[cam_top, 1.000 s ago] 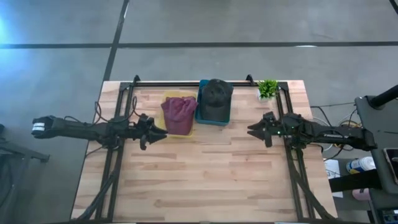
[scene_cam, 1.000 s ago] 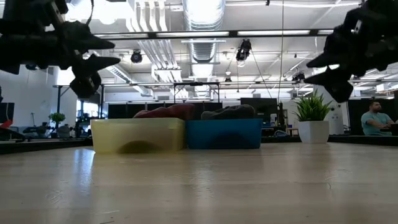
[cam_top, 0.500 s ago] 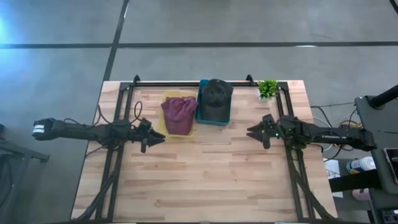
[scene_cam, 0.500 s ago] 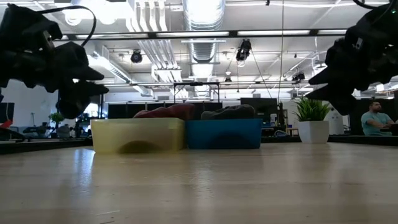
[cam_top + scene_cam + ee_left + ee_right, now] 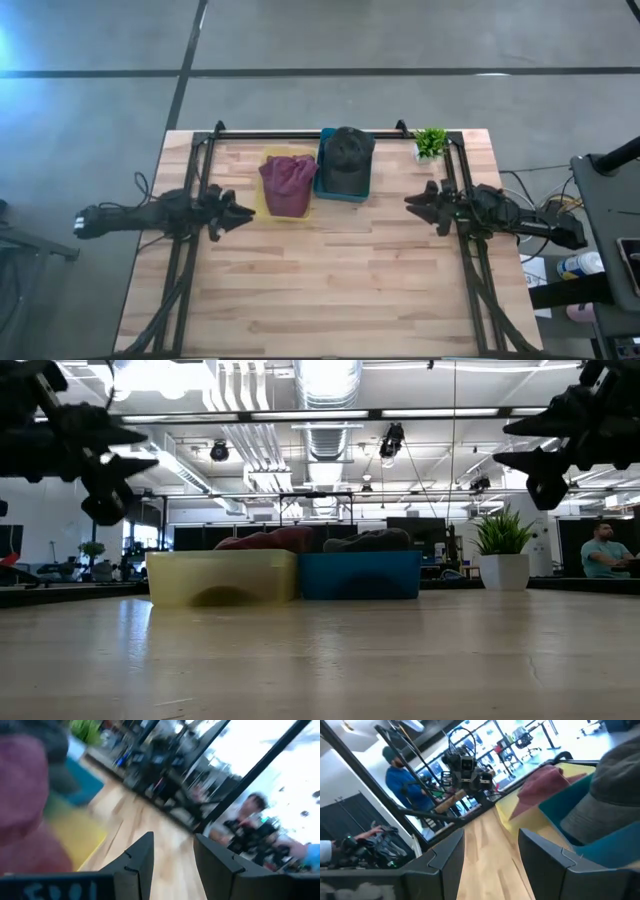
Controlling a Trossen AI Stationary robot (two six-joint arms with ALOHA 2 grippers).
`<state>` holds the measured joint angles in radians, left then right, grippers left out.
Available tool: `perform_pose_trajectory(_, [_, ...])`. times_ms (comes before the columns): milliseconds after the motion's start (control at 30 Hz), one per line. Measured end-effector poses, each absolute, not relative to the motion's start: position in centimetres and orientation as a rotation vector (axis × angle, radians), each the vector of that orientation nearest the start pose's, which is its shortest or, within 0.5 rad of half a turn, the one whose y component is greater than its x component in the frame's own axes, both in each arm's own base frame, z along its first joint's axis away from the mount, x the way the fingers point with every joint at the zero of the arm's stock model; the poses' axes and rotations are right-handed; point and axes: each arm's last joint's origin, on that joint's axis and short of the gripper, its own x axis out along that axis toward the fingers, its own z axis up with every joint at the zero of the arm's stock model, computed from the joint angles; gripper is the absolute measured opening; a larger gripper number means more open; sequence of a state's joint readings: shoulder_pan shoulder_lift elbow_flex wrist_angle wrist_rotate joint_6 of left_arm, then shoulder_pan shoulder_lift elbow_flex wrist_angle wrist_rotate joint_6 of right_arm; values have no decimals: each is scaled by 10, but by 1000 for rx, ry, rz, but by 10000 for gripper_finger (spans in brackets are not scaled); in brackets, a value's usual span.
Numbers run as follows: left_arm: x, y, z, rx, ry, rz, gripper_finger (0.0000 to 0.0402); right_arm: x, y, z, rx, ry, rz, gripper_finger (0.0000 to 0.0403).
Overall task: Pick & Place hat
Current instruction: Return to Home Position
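Note:
A maroon hat [image 5: 288, 182] lies in a yellow bin [image 5: 222, 577] near the table's far edge; it also shows in the left wrist view [image 5: 22, 795] and the right wrist view [image 5: 540, 787]. A dark grey hat [image 5: 346, 160] sits in the blue bin [image 5: 360, 574] beside it, and in the right wrist view [image 5: 615, 785]. My left gripper [image 5: 238, 213] hangs open above the table, left of the yellow bin. My right gripper [image 5: 412, 202] hangs open to the right of the blue bin. Neither holds anything.
A small potted plant [image 5: 430, 141] stands at the far right corner. Black frame rails [image 5: 190, 200] run along both table sides. The near half of the wooden table [image 5: 320, 290] is bare. People show in the room beyond the table [image 5: 603, 550].
Both arms have drawn back toward their own table sides: the left gripper moved toward the left edge, the right gripper slightly toward the right edge, and in the low view the left one sank while the right one rose. The hats and bins have not moved.

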<state>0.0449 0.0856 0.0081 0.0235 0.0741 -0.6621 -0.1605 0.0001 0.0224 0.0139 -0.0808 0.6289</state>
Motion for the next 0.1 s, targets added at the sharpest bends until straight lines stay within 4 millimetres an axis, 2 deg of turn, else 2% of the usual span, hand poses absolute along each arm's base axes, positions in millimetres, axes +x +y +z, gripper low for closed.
perform_pose_trajectory(100, [98,3,168,-660,-11,-30,133,96,-11,169,625,-50,-55,180])
